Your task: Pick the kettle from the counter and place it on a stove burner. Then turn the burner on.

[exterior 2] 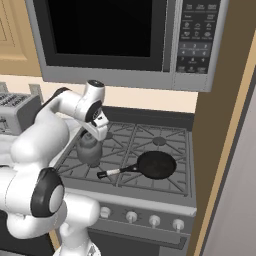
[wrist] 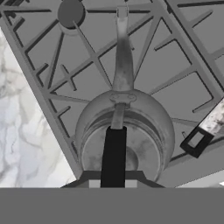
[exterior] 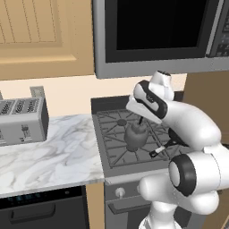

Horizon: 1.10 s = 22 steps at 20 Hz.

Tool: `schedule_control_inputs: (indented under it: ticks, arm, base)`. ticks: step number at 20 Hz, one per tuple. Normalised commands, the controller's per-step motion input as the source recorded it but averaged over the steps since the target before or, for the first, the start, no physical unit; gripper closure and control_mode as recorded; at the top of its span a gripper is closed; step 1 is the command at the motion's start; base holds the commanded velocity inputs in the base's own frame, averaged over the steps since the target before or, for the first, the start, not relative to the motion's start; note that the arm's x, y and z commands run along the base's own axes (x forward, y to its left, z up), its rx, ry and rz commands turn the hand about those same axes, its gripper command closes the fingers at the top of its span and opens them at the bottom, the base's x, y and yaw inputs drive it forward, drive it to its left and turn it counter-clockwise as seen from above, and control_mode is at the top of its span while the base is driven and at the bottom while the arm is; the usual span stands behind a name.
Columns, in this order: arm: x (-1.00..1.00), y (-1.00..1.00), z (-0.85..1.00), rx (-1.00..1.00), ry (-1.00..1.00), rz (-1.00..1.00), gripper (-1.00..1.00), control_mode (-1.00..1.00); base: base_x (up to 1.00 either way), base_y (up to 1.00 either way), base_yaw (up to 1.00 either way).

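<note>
Kettle hangs over the front-left part of the stove grate, upright, its spout pointing toward the back of the stove; whether its base touches the bars cannot be told. In the hand view the kettle sits directly below the camera, with its black handle running up into the gripper. The jaws are closed tight on that handle. In the right base view the gripper comes down onto the kettle from above. A stove burner lies beyond the spout, at the back left. To the right of the kettle a black frying pan rests on the grate, its handle pointing toward the kettle. The marble counter adjoins the stove on the left and carries a toaster. A microwave hangs above. Knobs line the stove's front.
</note>
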Motion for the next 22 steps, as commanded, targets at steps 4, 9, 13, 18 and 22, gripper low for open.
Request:
schedule_control_inputs:
  ticks: [4, 9, 13, 18, 22]
  arm:
    - [0.1, 0.0, -0.26, 0.0, 0.06, 0.0, 1.0, -1.0]
    - [0.15, 0.0, -0.27, 0.01, 0.03, 0.0, 1.0, -1.0]
    - [0.14, 0.0, -0.2, 0.0, 0.0, 0.0, 1.0, -1.0]
    - [0.11, 0.0, -0.08, 0.0, 0.0, 0.0, 1.0, -1.0]
    - [0.05, 0.0, -0.08, 0.0, 0.0, 0.0, 1.0, -1.0]
  base:
    - [0.0, 0.0, 0.0]
    - [0.0, 0.0, 0.0]
    - [0.0, 0.0, 0.0]
    - [0.0, 0.0, 0.0]
    - [0.0, 0.0, 0.0]
